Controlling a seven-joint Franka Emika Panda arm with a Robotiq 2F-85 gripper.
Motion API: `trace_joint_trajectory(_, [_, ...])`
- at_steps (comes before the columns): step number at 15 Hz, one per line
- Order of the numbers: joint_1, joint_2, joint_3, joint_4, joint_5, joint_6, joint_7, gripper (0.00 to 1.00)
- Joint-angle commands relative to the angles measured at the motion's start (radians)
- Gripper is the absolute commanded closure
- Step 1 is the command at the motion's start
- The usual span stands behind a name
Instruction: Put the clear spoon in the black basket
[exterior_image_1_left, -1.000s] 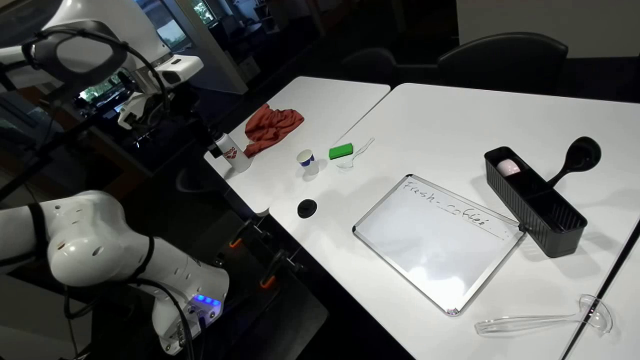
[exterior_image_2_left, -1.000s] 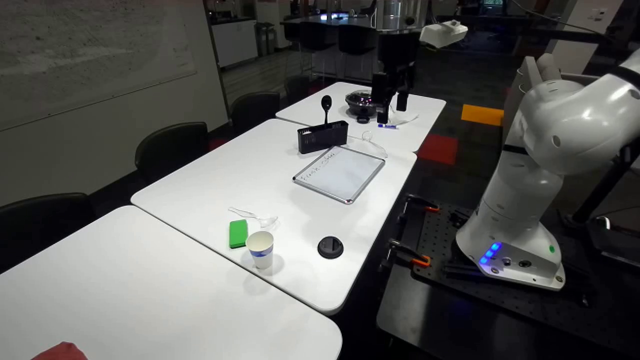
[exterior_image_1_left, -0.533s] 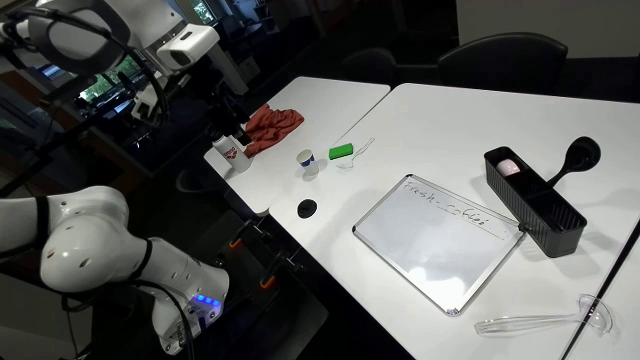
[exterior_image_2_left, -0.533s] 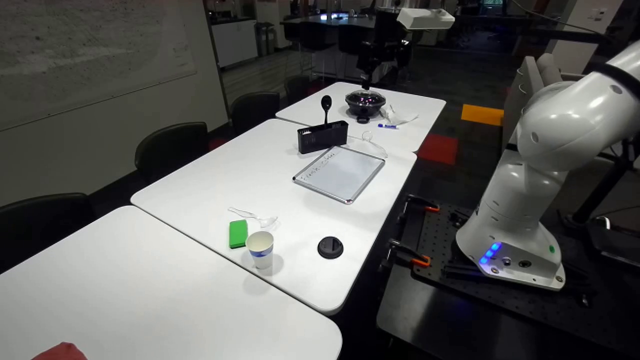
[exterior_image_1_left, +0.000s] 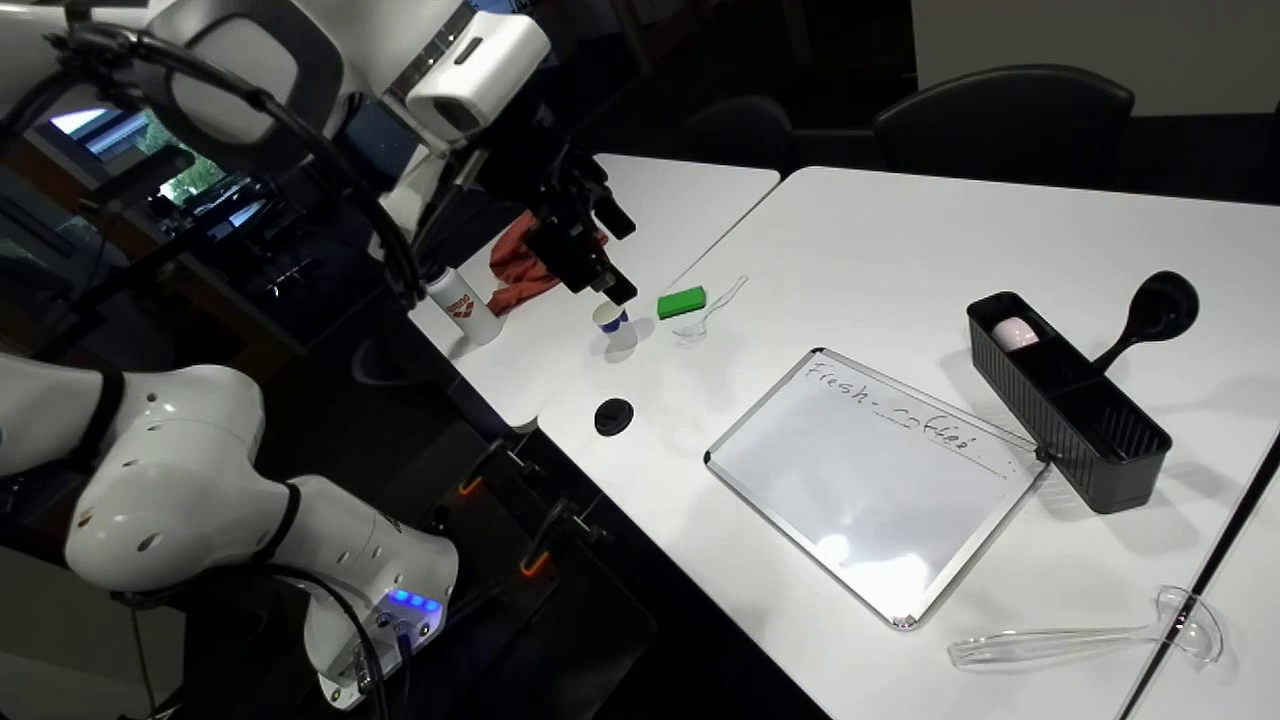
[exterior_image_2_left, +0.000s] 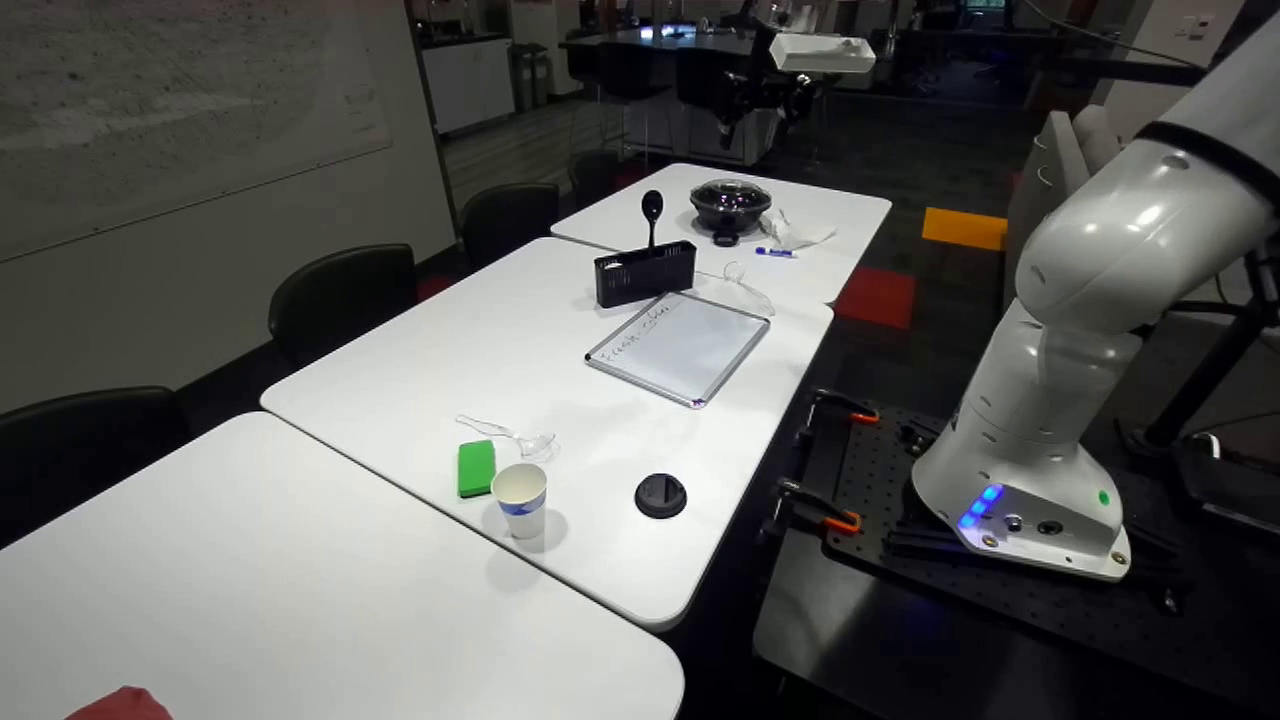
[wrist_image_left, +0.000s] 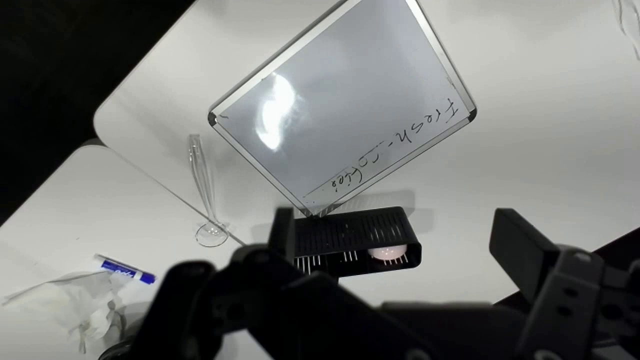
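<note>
A smooth white counter (exterior_image_2_left: 470, 360) runs through both exterior views. At the right of an exterior view rises a white, jointed robot arm (exterior_image_2_left: 1110, 250). Its black fingers (wrist_image_left: 522, 247) are spread wide at the bottom of the wrist view — a broad gap between them, nothing in their grasp.

A flat, silver-framed, black-lettered rectangular whiteboard (wrist_image_left: 345, 95) fills the upper centre of the wrist view. Just beside its lower corner stands a long, narrow, black plastic basket (wrist_image_left: 350, 232) — whether they touch I cannot tell. From the basket, at the right of an exterior view, rises a black, round-headed ladle (exterior_image_1_left: 1163, 308).

A clear, colourless plastic spoon (wrist_image_left: 203, 180) with a long handle lies on the counter at the left of the wrist view, outside the basket, its round bowl across a seam. A white-and-blue paper cup (exterior_image_2_left: 521, 495) stands upright just left of lower centre in an exterior view, near a shorter clear plastic spoon (exterior_image_2_left: 512, 434) lying on the counter; just beside that spoon lies a green rectangular block (exterior_image_2_left: 477, 467). A round black lid (exterior_image_2_left: 661, 495) lies flat to the right of the cup. A pale pink, rounded object (wrist_image_left: 388, 251) sits in the basket's end compartment.
</note>
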Motion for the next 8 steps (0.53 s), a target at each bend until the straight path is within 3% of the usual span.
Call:
trace_joint_trajectory(1, [-0.053, 0.142, -0.034, 0.072, -0.039, 0.073, 0.070, 0.00])
trace_joint_trajectory(3, [-0.072, 0.202, -0.065, 0.091, -0.040, 0.090, 0.093, 0.00])
trace_joint_trajectory(5, [-0.052, 0.167, -0.079, 0.060, -0.022, 0.075, 0.049, 0.00])
trace_joint_trajectory(8, [-0.051, 0.209, -0.092, 0.078, -0.022, 0.075, 0.058, 0.00])
